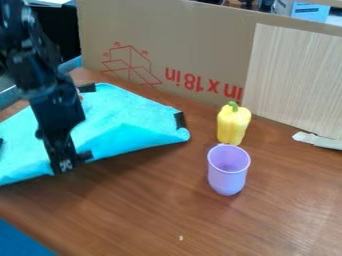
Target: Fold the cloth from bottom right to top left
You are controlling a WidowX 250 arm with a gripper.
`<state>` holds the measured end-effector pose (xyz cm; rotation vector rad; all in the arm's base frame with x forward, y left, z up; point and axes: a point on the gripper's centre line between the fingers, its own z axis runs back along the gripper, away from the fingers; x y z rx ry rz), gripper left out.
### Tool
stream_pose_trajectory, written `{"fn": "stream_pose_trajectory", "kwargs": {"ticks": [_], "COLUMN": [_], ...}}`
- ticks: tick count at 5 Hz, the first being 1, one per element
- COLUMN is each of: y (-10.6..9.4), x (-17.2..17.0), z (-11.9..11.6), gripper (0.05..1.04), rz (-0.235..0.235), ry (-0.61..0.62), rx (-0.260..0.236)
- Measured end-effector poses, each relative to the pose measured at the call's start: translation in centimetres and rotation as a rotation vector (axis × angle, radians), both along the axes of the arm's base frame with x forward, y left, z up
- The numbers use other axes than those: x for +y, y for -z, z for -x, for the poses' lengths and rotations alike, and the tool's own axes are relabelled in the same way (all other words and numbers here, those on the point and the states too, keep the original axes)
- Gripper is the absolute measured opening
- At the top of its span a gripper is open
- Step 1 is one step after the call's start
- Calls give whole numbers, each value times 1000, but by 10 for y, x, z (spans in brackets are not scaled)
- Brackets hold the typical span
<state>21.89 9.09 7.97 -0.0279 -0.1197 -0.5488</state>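
The turquoise cloth (123, 117) lies over the left part of the brown table, with dark pieces at several of its corners. Its front edge bulges up in a soft fold, and its right corner reaches close to the middle of the view. From the upper left the black arm comes down across the cloth, and its gripper (68, 162) is at the cloth's front edge, low over the table. The arm covers part of the cloth behind it. The gripper holds some of the fabric.
A purple cup (228, 172) stands upright to the right of the cloth, with a yellow toy pepper (233, 125) just behind it. A cardboard panel (200, 60) rises along the back of the table (147, 215). Something blue (23, 240) lies at the lower left corner.
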Motion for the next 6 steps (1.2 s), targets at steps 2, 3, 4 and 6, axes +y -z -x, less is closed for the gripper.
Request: {"fn": "stream_pose_trajectory", "kwargs": {"ticks": [2,3,4,6], "y": [-23,-22,-27,-28], "x": [27,43,53,77], "z": [-35,-53,-71,-106], "gripper": [83,83,83,83], "rz": [-195,-248,-262,-268], "ry": [-45,-76,-92,-172], "rx": [19,18,24,-62]}}
